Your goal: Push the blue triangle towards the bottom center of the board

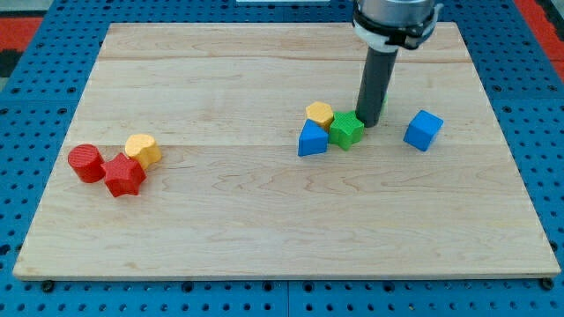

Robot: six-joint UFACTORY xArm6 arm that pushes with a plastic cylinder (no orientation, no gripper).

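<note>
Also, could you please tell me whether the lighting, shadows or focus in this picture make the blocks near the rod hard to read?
Camera view: even, soft light, no glare on the board; short faint shadows under the blue triangle and green block; focus sharp; my tip sits just right of the green block.

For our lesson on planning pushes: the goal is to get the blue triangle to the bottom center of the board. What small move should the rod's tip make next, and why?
Probably shift my tip toward the view's left, to just above the blue triangle block. My tip now sits at the upper right of the green star-shaped block, with the yellow hexagonal block above the triangle, so pushing from here would move the green block instead.
</note>
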